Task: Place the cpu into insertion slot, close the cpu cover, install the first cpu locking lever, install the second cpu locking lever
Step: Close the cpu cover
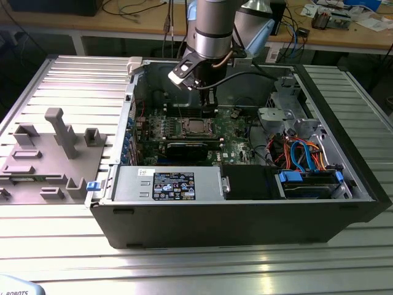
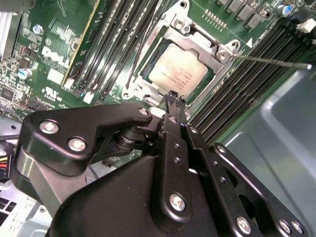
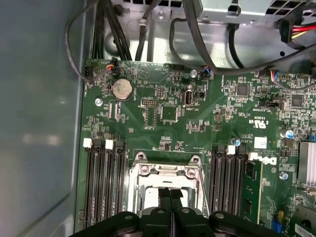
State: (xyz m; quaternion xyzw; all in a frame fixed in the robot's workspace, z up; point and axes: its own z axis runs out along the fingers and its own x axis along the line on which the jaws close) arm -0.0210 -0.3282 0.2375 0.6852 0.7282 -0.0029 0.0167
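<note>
The cpu (image 2: 178,70) lies flat in the insertion slot (image 1: 198,127) of the green motherboard, its pale face up. The silvery cpu cover (image 2: 197,37) lies down around it, framing the chip through its window. One thin locking lever (image 2: 276,60) stands raised from a socket corner. A second thin lever (image 2: 140,47) runs along the opposite side of the socket. My gripper (image 2: 173,98) is shut with nothing between its fingers, its tips just over the socket's near edge. In the first wrist view the gripper (image 3: 170,193) hangs over the cpu cover (image 3: 165,173). The exterior view shows the gripper (image 1: 209,110) inside the open case.
Black memory slots (image 2: 118,39) flank the socket on both sides. The grey case wall (image 2: 276,143) is close beside the gripper. A power supply (image 1: 172,183) and a drive bay with coloured cables (image 1: 301,153) fill the case front. A grey fixture block (image 1: 55,153) stands outside on the exterior view's left.
</note>
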